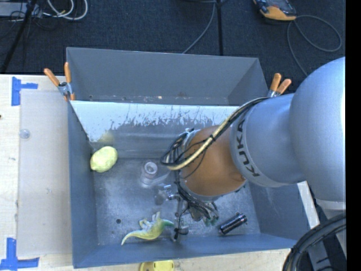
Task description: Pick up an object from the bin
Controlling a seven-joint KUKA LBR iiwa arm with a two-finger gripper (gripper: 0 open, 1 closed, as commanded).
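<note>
We judge the gripper hangs low, just right of the yellow-green toy lizard, to pick it, a black cylinder farther right; open or clenched, we cannot tell.

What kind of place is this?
Probably a robotics lab: a KUKA arm reaching into a grey metal bin holding a toy lizard and other bits, with loose cables on the floor behind.

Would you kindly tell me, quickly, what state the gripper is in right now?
Gripper: cannot be told. It is low near the front of the grey bin, next to a yellow-green toy lizard.
</note>
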